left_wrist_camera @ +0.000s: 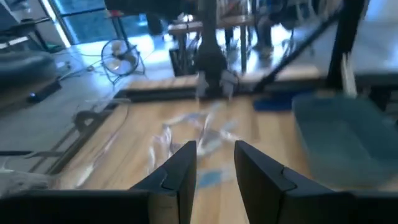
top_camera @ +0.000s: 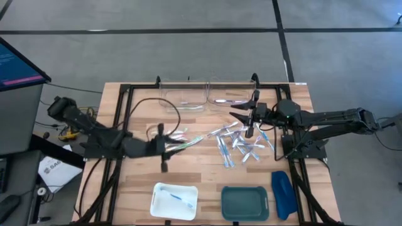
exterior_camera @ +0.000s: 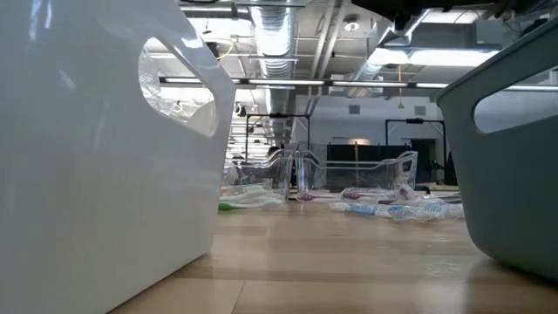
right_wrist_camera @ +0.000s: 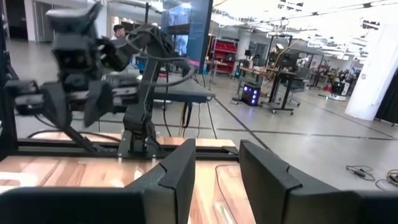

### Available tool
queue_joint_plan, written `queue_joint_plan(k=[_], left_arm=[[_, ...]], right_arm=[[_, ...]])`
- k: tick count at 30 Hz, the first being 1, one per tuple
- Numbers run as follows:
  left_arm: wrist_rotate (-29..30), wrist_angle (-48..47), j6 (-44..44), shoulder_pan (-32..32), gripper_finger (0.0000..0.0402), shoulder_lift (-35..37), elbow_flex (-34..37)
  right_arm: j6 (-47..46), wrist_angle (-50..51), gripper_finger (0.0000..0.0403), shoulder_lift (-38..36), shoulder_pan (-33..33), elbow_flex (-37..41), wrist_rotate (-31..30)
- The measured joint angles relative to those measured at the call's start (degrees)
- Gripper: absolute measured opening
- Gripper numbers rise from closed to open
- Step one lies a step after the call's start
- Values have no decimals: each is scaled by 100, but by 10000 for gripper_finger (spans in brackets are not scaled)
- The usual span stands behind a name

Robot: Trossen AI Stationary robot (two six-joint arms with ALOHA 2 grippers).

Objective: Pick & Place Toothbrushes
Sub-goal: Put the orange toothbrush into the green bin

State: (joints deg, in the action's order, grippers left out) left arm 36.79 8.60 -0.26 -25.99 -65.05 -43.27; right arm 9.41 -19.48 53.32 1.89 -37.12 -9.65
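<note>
Both arms hovered over the toothbrushes [top_camera: 242, 143].
Left tool [top_camera: 168, 147] and right tool [top_camera: 249, 121]: fingers slightly apart, empty. One brush lay in white tray [top_camera: 159, 199].

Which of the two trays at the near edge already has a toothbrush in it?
The white tray: one toothbrush lies inside. The teal tray beside it shows none.

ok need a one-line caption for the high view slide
Two arms reach inward over a wooden table; toothbrushes lie scattered at centre, one more in the white tray beside an empty teal tray.
</note>
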Motion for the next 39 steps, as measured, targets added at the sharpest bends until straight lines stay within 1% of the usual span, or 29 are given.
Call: queue_joint_plan(k=[3, 6, 7, 9, 12, 19, 25, 30, 39], left_arm=[[-889, 662, 151, 472, 104, -5, 0], [-1686, 1110, 419, 708, 104, -3, 0], [-1883, 1138, 439, 733, 104, -3, 0], [-2096, 1176, 536, 753, 104, 4, 0], [-2158, 1230, 893, 740, 104, 108, 2], [-2157, 1239, 2096, 745, 104, 320, 2], [-2017, 1260, 2246, 993, 104, 286, 2], [-2006, 1239, 2197, 1258, 104, 164, 2], [-2010, 1257, 2077, 1365, 104, -23, 2]], right_arm=[[-80, 94, 118, 0, 0, 0, 0], [-329, 106, 118, 0, 0, 0, 0], [-400, 106, 118, 0, 0, 0, 0], [-527, 109, 118, 2, 0, 0, 0], [-701, 180, 118, 2, 0, 0, 0], [-1111, 565, 118, 3, 0, 0, 0], [-1249, 913, 118, 4, 0, 0, 0], [-1267, 936, 118, 4, 0, 0, 0], [-1246, 873, 118, 4, 0, 0, 0]])
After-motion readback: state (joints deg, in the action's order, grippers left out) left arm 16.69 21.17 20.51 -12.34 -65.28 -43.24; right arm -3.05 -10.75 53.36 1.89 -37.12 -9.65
